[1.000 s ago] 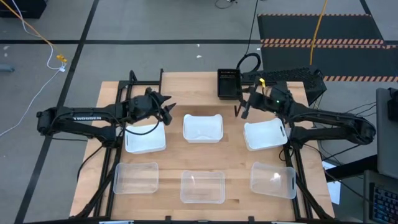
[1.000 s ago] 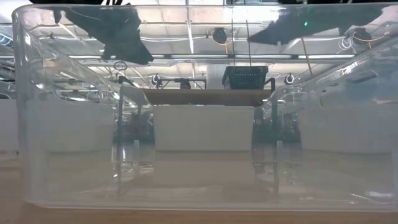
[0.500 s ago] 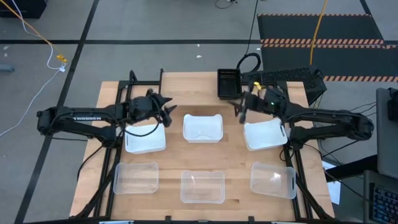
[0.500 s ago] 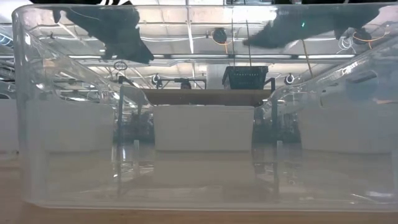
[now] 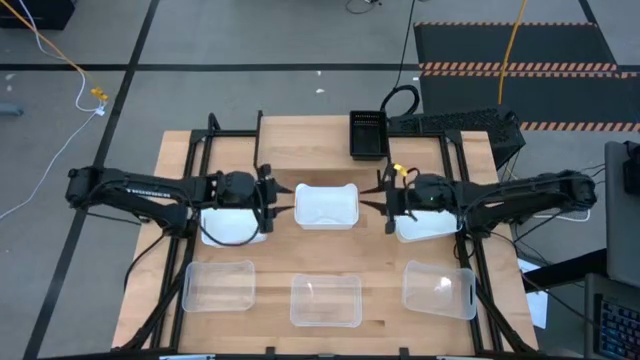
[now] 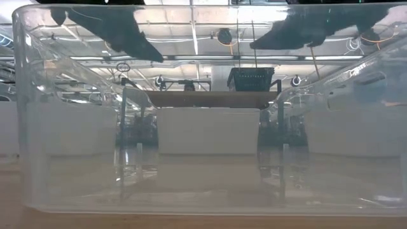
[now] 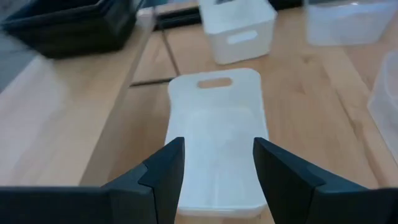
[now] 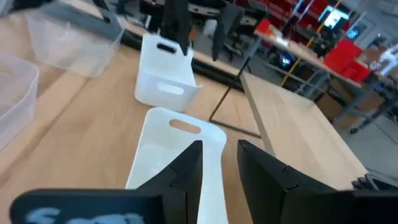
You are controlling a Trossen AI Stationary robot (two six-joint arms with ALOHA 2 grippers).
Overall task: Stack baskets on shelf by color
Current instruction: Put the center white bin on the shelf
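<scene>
Three white baskets stand in a row on the table. My left gripper (image 5: 268, 198) hangs open just off the left end of the middle white basket (image 5: 326, 205), pointing at it; the basket (image 7: 217, 137) shows beyond the gripper (image 7: 217, 168). My right gripper (image 5: 386, 200) hangs open off the same basket's right end (image 8: 180, 149), its fingers a narrow gap apart (image 8: 221, 165). The outer white baskets (image 5: 235, 225) (image 5: 428, 218) lie under the arms. Black baskets (image 5: 368, 135) sit on the shelf (image 5: 300, 145). Three clear baskets (image 5: 325, 300) stand along the near edge.
The shelf's black legs (image 5: 258, 130) stand behind the row of white baskets. A clear basket (image 6: 203, 127) stands right before the low camera, with the shelf (image 6: 213, 98) and the black baskets (image 6: 251, 77) seen through it. A keyboard (image 5: 460, 122) lies off the table's far right.
Both grippers have swung toward the table's near edge and sunk a little. They now face each other across the middle white basket. My left gripper has rolled as it came. My right gripper has left the black baskets' side. No basket has moved.
</scene>
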